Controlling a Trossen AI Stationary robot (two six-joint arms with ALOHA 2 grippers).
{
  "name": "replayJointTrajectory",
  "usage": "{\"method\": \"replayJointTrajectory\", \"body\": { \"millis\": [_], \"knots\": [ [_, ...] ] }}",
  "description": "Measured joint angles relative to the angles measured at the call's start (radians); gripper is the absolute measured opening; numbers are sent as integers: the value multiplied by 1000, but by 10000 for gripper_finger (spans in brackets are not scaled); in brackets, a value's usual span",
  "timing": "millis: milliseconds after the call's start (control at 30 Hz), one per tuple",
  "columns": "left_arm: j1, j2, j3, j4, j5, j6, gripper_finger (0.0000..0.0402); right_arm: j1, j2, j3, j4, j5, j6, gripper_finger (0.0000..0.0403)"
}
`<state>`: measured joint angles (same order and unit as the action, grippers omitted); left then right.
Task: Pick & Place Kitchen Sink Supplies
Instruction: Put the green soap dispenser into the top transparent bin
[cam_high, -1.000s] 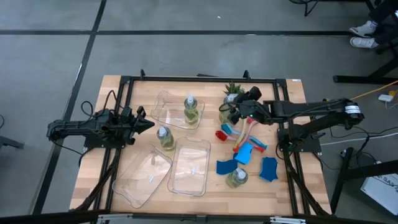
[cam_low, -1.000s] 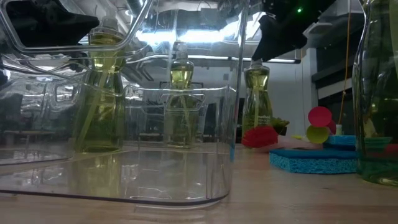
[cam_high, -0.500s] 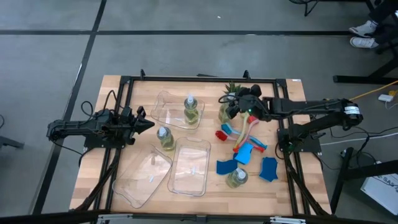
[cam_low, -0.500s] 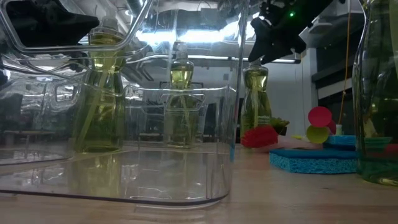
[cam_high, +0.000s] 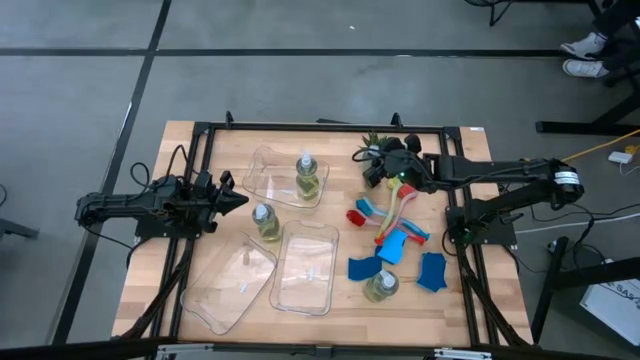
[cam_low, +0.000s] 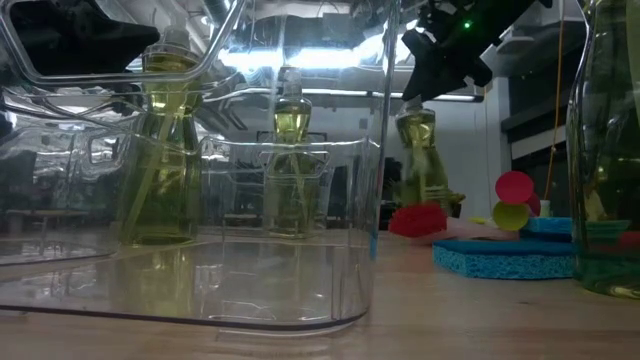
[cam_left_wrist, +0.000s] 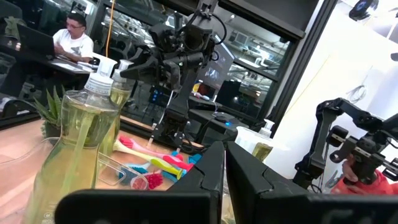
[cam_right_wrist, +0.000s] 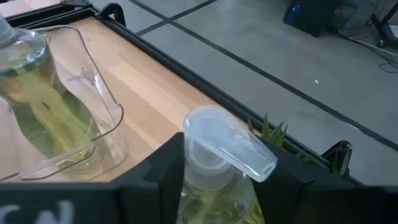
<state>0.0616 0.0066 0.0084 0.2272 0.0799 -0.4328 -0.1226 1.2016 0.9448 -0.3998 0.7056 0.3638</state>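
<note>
Kitchen sink supplies lie spread over the wooden table (cam_high: 200, 140), among three clear plastic trays. One tray (cam_high: 262, 170) near the far edge holds a pump bottle (cam_high: 307, 177) upright; two more trays (cam_high: 305, 268) (cam_high: 230, 280) sit toward the near edge, and a second bottle (cam_high: 265, 221) stands on the wood between them and the first tray. A third bottle (cam_high: 380, 285) stands close to the near edge on the right half, among flat blue sponge pieces (cam_high: 363, 267) (cam_high: 432, 271).

Toward the far right corner, the right gripper (cam_right_wrist: 227, 177) has its two dark fingers on either side of the neck of a fourth bottle (cam_low: 422, 150), just under its clear pump head (cam_right_wrist: 229, 143). The fingers are still closing around the neck, and in the low view this bottle leans slightly. The small green plant (cam_right_wrist: 273, 134) is just behind it, nearer the far edge.

Beside that gripper, toward the middle of the right half, the long-handled brushes (cam_high: 395, 215) lie in a loose bundle, red, blue and yellow-green, with the red brush head (cam_high: 357, 216) at its inner end.

The left gripper (cam_high: 232, 200) waits at the left edge, fingers pressed together and holding nothing.
</note>
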Motion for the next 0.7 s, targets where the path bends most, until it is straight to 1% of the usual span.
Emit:
{"method": "replayJointTrajectory", "body": {
  "millis": [233,333,367,500,700],
  "knots": [
    [0,0,0,0,0,0,11,0,-1,1,-4,6,-4,100],
    [0,0,0,0,0,0,11,0,-1,1,-3,6,-5,95],
    [0,0,0,0,0,0,10,0,-1,1,-12,-2,-5,86],
    [0,0,0,0,0,0,11,0,3,-2,-14,-41,-4,72],
    [0,0,0,0,0,0,11,0,1,-1,-16,-47,-9,10]
  ]
}}
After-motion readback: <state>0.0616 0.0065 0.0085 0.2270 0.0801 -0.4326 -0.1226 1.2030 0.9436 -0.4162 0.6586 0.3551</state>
